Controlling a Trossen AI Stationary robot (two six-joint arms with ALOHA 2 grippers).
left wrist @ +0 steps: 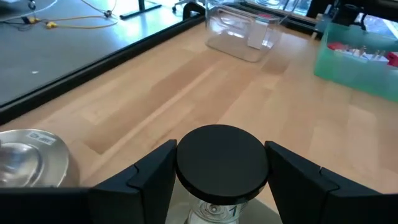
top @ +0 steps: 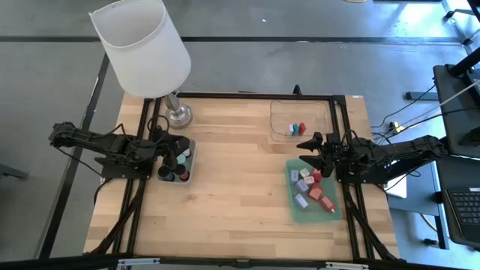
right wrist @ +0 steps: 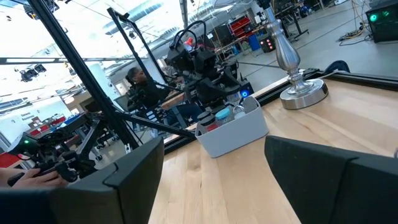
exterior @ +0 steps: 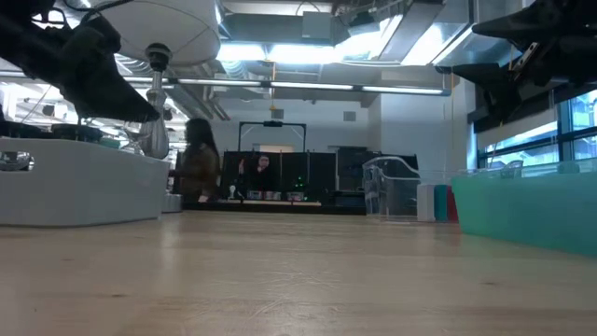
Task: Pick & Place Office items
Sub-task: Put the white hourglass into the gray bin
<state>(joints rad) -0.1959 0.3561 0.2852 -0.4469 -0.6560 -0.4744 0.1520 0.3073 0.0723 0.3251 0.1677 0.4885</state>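
The left gripper [left wrist: 217,180] is clamped on a black round cap [left wrist: 221,163] above the grey tray [top: 177,180]; the cap looks hard, light and slippery, so hold its sides.

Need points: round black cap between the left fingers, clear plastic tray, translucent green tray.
round black cap [left wrist: 218,162]: left wrist view, middle of its flat top.
clear plastic tray [top: 280,112]: high view, bare floor near its left wall.
translucent green tray [top: 294,208]: high view, bare floor near its left rim.

Open table [top: 225,187] centre, lamp [top: 142,45] overhanging left
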